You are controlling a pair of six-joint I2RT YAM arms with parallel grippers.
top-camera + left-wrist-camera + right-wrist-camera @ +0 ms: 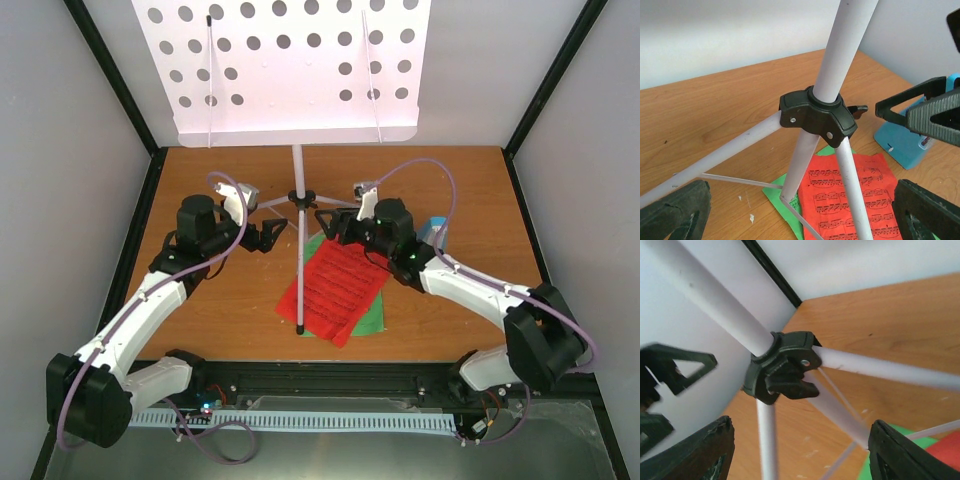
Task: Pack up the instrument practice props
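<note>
The white hole-punched music stand (285, 65) stands at the back on white tripod legs that meet at a black hub (297, 196). The red music sheet (335, 285) lies over the green sheet (372, 318) under the front leg. The blue metronome (436, 232) sits to the right, behind my right arm. My left gripper (268, 236) is open just left of the hub (817, 116), and its view shows the red sheet (850, 195) and the metronome (900, 145). My right gripper (335, 222) is open just right of the hub (782, 367). Neither gripper touches the stand.
The wooden table (230, 320) is enclosed by grey walls with black frame posts at the back corners. A black rail with a perforated strip (300, 418) runs along the near edge between the arm bases.
</note>
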